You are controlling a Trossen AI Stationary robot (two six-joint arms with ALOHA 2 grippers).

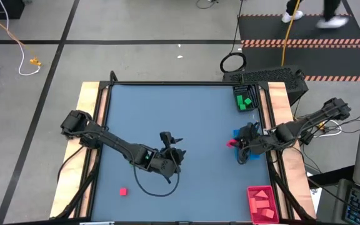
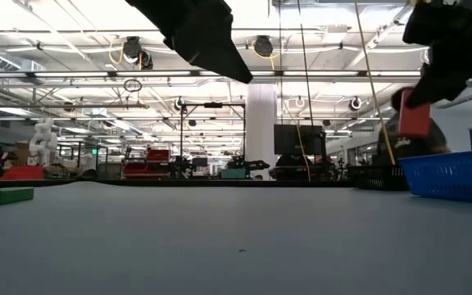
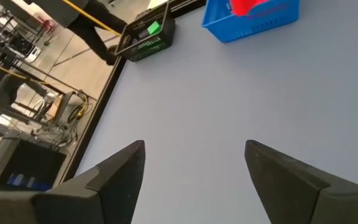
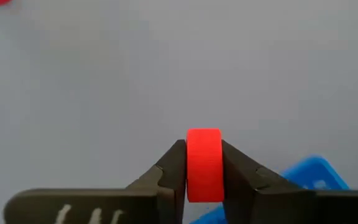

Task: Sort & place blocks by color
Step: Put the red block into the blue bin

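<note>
Right tool (image 4: 204,163) clamped on a rectangular red block (image 4: 203,164), held edge-on between both fingers, lifted clear of the grey table (image 1: 186,119). Seen from above, hangs at the table's right side, just beside the blue tray (image 1: 237,133), with the pinched red piece showing at its tip. From table height, same red block hangs above the blue tray's wall.

Left tool (image 3: 194,180) spread apart, nothing between the fingers (image 3: 114,177), only bare table surface past them. From above, sits near the table's middle, slightly toward the near edge, well apart from the right tool.

One small red block (image 1: 123,192) lying alone on the table toward the near left, well apart from both tools.

Green blocks (image 1: 246,101) gathered in the black tray (image 1: 237,92) at the far right corner. Red blocks (image 1: 262,202) piled in the red tray (image 1: 251,191) at the near right corner.

Looped dark cable (image 1: 157,185) hanging from the left arm above the table.
</note>
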